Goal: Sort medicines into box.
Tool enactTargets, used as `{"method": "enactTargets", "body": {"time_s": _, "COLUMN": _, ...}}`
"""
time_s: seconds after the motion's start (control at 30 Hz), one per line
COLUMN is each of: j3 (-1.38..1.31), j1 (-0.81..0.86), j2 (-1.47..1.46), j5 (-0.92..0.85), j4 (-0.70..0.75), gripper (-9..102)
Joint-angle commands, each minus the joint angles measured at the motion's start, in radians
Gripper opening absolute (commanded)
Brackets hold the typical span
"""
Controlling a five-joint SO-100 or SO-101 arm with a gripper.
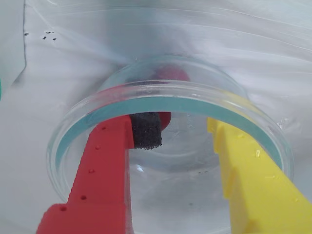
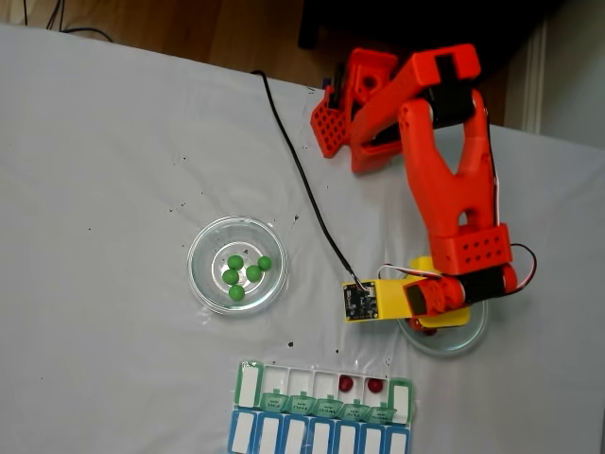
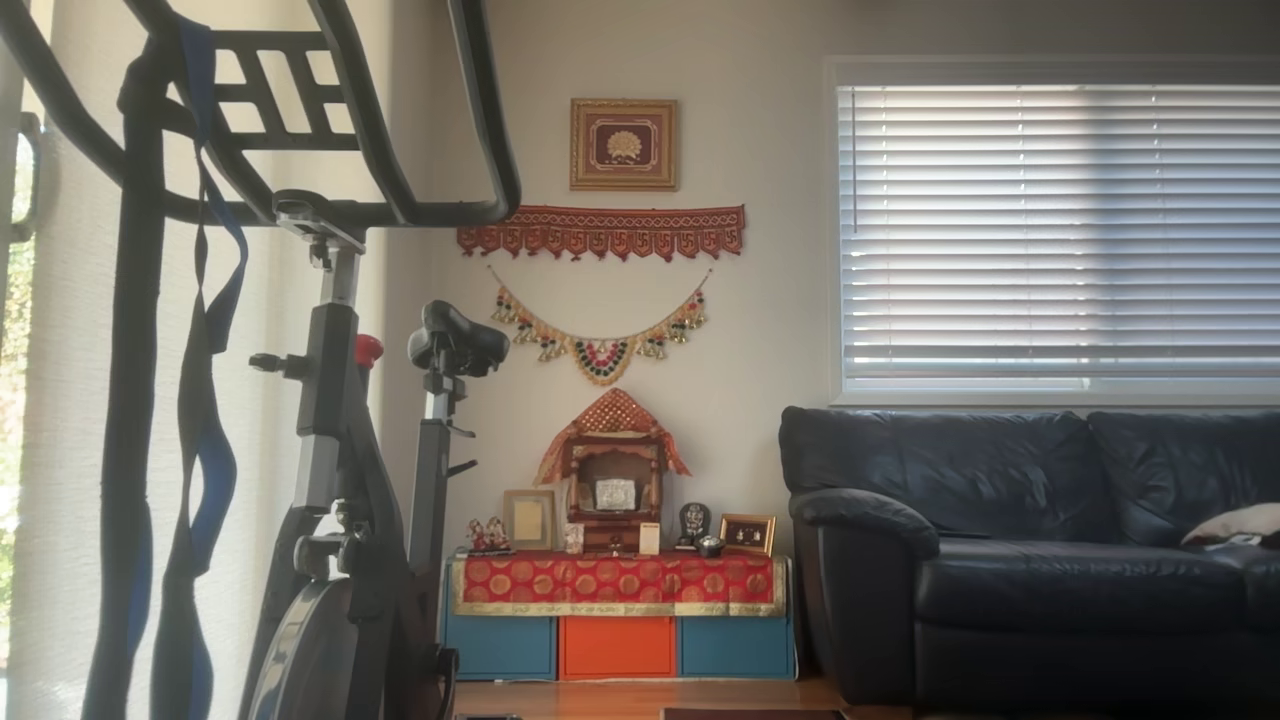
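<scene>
The gripper (image 1: 173,131) hangs inside a clear glass dish (image 1: 273,141), its red finger (image 1: 100,170) and yellow finger (image 1: 253,175) spread wide. A black foam pad (image 1: 146,130) sits on the inner face of the red finger. 1 dark red ball (image 1: 171,74) lies against the dish's far wall, and a second red shape, partly hidden, shows just behind the pad. The second is between the fingers.

In the fixed view, the orange arm (image 2: 444,180) reaches from the far edge of the white tabletop (image 2: 113,142) down to this dish (image 2: 470,336), which stands near the right end of the near edge. The gripper (image 2: 430,317) is over the dish there.

A second glass dish (image 2: 203,274) stands toward the middle of the tabletop, well apart from the first, and holds 5 green balls (image 2: 253,272).

The box (image 2: 402,397) lies along the near edge, between the 2 dishes and closer to the camera-side edge. Its green lids (image 2: 326,407) are folded open. 2 red balls (image 2: 346,384) rest in 2 neighbouring compartments toward its right end. A blue-lidded row (image 2: 312,437) adjoins it on the near side.

A black cable (image 2: 293,161) runs across the tabletop from the far edge to the wrist.
</scene>
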Motion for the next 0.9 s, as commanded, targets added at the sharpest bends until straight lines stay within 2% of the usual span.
{"method": "enactTargets", "body": {"time_s": 0.0, "j3": -0.005, "j1": -0.012, "j2": 0.086, "j5": 0.014, "j4": -0.018, "gripper": 19}}
{"method": "enactTargets", "body": {"time_s": 0.87, "j3": 0.044, "j1": -0.008, "j2": 0.11, "j5": 0.025, "j4": -0.052, "gripper": 22}}
